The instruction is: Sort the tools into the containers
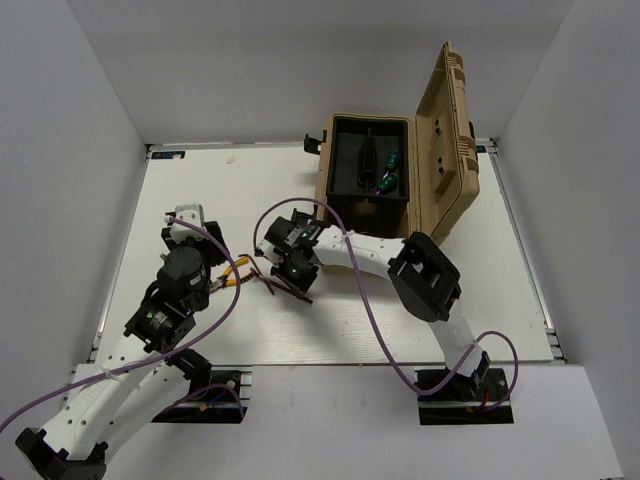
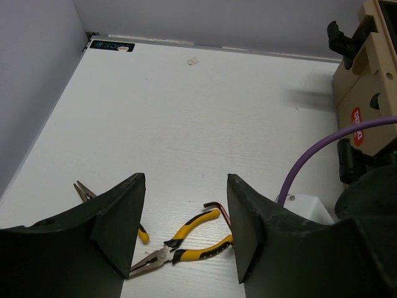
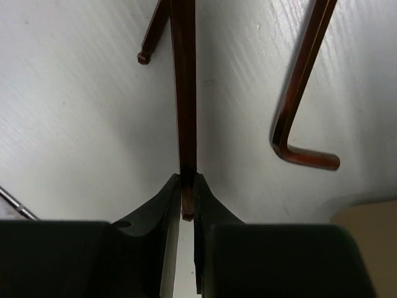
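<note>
My right gripper [image 3: 187, 183] [image 1: 287, 285] is shut on the long shaft of a dark-red hex key [image 3: 184, 93], low over the table. Two more hex keys lie beside it, an L-shaped one [image 3: 304, 93] to the right and one [image 3: 152, 37] at upper left. My left gripper [image 2: 185, 180] [image 1: 212, 280] hangs open above yellow-handled pliers [image 2: 192, 239] [image 1: 238, 268], touching nothing. A second pair of pliers [image 2: 84, 189] is partly hidden behind the left finger. Another hex key [image 2: 217, 208] lies by the pliers' handles. Green-handled screwdrivers [image 1: 390, 172] lie inside the tan toolbox [image 1: 325, 180].
The toolbox stands at the back right with its lid [image 1: 450, 140] raised, and its front latch side shows in the left wrist view [image 2: 372, 93]. Purple cables [image 1: 370, 310] loop over both arms. White walls enclose the table on three sides.
</note>
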### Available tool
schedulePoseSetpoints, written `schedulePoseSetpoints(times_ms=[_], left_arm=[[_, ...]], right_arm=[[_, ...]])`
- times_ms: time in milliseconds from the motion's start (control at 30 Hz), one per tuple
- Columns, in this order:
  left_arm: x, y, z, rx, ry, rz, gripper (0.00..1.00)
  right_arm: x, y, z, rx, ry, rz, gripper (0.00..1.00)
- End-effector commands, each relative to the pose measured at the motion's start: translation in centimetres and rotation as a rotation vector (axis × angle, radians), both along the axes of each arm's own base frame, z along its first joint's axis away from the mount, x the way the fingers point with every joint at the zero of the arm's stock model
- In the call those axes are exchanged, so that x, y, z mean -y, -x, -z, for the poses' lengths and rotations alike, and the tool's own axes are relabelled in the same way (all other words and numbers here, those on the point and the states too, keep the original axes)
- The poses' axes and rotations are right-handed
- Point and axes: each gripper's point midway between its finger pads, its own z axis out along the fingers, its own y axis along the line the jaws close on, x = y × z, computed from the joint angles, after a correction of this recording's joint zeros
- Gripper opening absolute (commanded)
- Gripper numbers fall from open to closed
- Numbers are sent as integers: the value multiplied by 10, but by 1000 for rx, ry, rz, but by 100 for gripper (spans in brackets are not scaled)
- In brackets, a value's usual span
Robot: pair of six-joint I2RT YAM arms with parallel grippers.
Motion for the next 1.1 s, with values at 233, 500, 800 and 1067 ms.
schedulePoseSetpoints(times_ms=[233, 500, 800, 1067], left_arm=[[-1, 0, -4, 5, 2, 0, 65], [-1, 0, -4, 5, 2, 0, 65], [-1, 0, -4, 5, 2, 0, 65], [-2, 1, -4, 6, 1, -10, 65]], right_arm=[[-5, -8, 23, 29, 20, 9, 0], [-17, -15, 26, 44, 11, 9, 28], [-34, -24, 25, 50, -8, 3, 38], [-55, -28, 27, 16, -27, 4, 24]])
